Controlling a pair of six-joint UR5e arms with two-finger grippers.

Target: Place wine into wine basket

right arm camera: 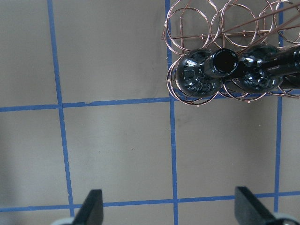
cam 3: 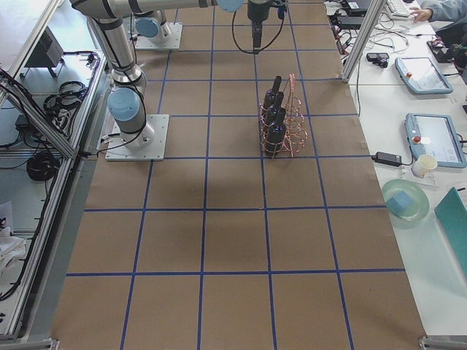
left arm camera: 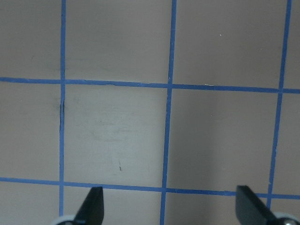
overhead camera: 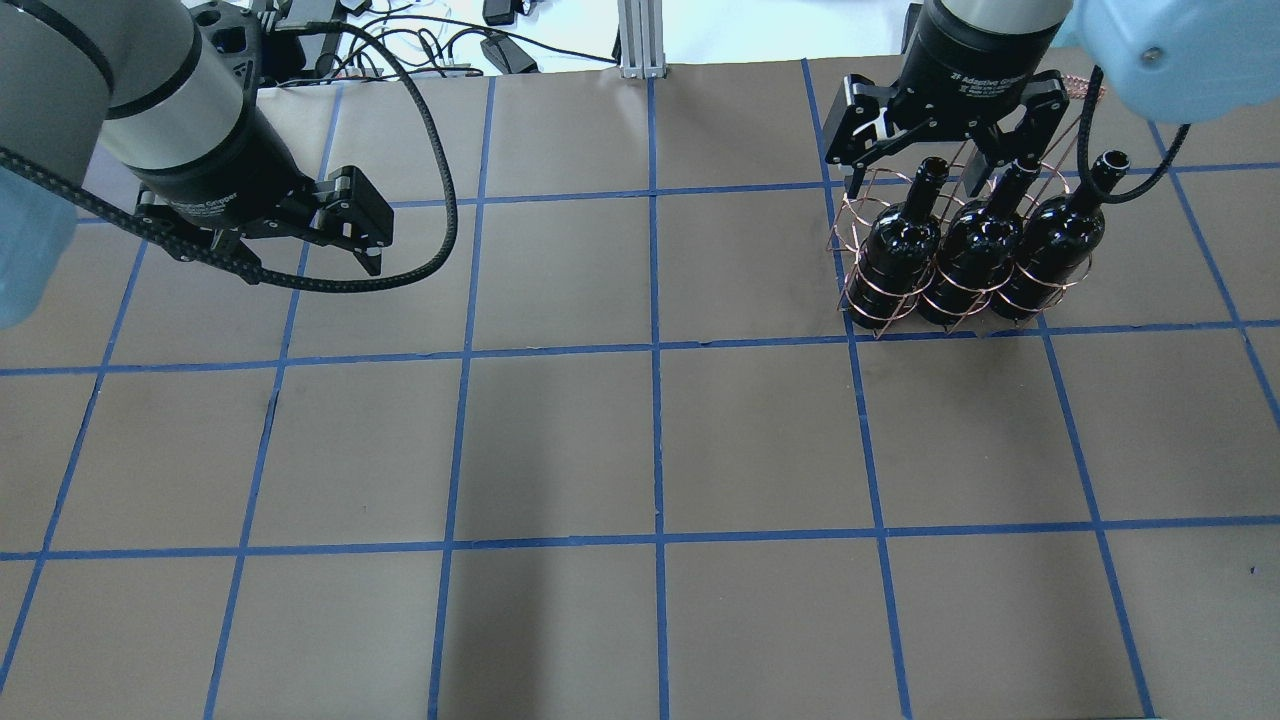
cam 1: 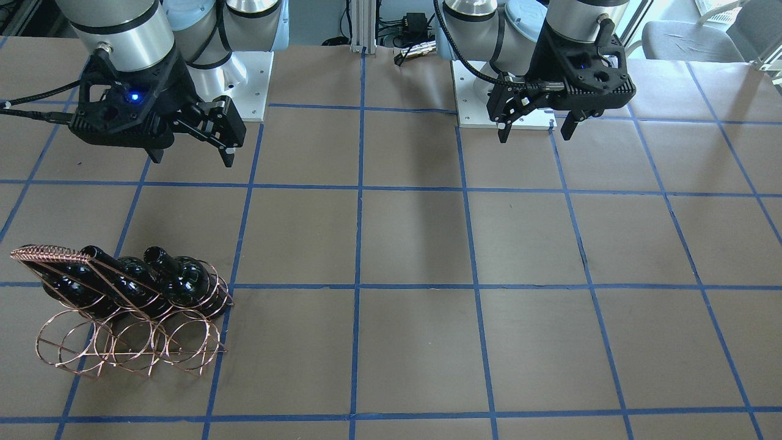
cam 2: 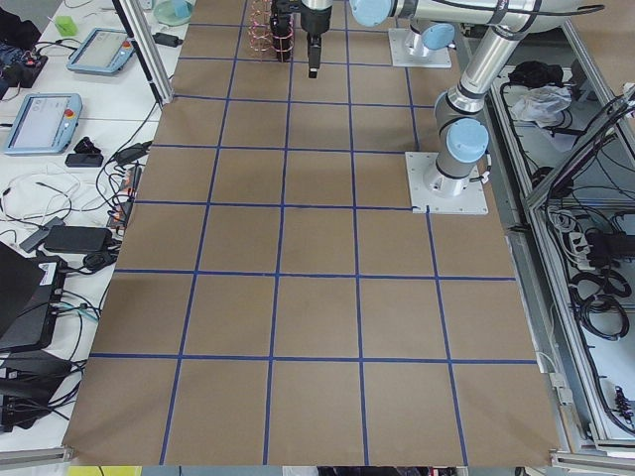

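Note:
The copper wire wine basket (cam 1: 128,348) stands on the table on my right side; it also shows in the overhead view (overhead camera: 868,300). Three glossy black wine bottles (overhead camera: 900,245) (overhead camera: 975,245) (overhead camera: 1060,235) stand upright in one row of its rings, the one nearer the robot. The other row of rings is empty. My right gripper (cam 1: 192,153) is open and empty, raised above the table and apart from the basket. Its wrist view shows the nearest bottle (right arm camera: 201,72) beyond the fingertips (right arm camera: 93,206). My left gripper (cam 1: 535,131) is open and empty, far from the basket.
The brown table (overhead camera: 650,450) is marked with a blue tape grid. The arm base plates (cam 1: 250,85) (cam 1: 476,98) sit at the robot's edge. A bench with tablets and cables (cam 3: 430,131) stands along the table's side opposite the robot.

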